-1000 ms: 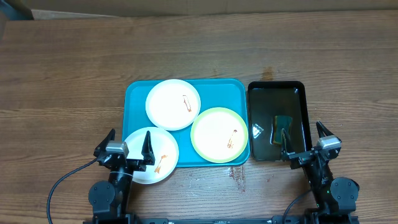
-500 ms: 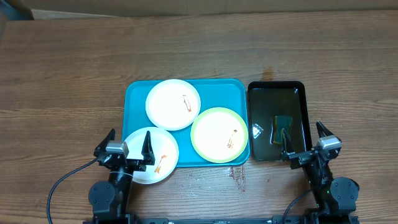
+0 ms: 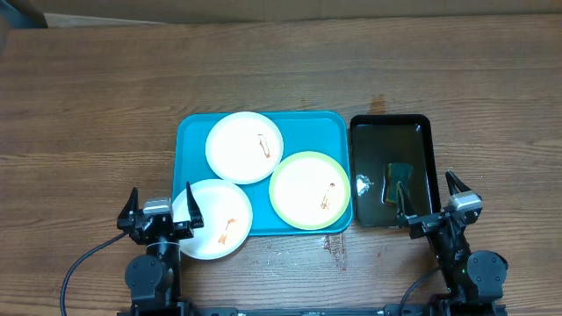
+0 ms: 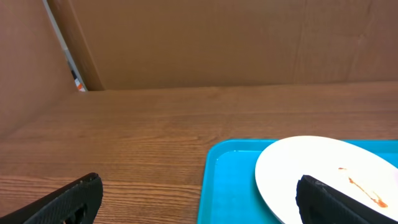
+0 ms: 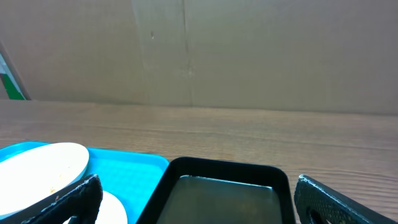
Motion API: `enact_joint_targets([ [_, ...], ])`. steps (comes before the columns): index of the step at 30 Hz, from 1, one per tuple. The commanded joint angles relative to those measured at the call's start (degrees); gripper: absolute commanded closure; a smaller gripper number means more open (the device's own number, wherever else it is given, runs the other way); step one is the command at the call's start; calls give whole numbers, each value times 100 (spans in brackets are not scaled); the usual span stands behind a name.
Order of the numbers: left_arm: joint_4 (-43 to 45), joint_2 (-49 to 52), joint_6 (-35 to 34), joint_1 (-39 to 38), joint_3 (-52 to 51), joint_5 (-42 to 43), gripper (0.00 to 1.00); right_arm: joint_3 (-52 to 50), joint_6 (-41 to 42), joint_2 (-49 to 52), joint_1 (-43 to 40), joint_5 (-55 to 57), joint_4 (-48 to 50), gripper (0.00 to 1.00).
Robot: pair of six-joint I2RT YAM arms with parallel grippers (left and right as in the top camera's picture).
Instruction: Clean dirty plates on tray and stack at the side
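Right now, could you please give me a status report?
Left gripper open, empty; right gripper same. Three smeared plates on tray, unstacked. Nothing in the way.

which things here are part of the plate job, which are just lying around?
Job: far white plate, green-rimmed plate, near white plate, blue tray; probably the sponge in the black tray.
Lying about: cardboard wall, stain on the table.

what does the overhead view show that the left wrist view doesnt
Only overhead: the green-rimmed plate, the black tray with a dark block in it, and the right gripper, open. Only left wrist: the higher part of the cardboard wall behind the table. Both: the turquoise tray, a white plate with an orange smear, and the left gripper, open.
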Motion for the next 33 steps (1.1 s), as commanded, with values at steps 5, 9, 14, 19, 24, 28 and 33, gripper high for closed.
enact_joint_targets([
  [5,772,-44,201,-31,13,262,0,162,1360,-48,-22,-28,74,0],
  [9,431,4,-407,-31,695,337,0,848,1637,-2,-24,20,-81,0],
  [14,396,870,-487,-31,1937,1147,0,2479,1554,750,-24,450,-1174,0],
  [19,-852,2852,-258,-31,4183,2258,0,4435,1311,2422,-24,457,-2710,0],
  [24,-3976,5206,-190,-37,7464,3268,0,6773,931,4433,-22,457,-5123,0],
  [28,-6985,6867,262,-37,10094,3254,0,8327,935,5949,-22,175,-6811,0],
  [33,-8863,8161,367,-37,11866,3447,0,9171,933,7252,-22,-680,-7698,0],
])
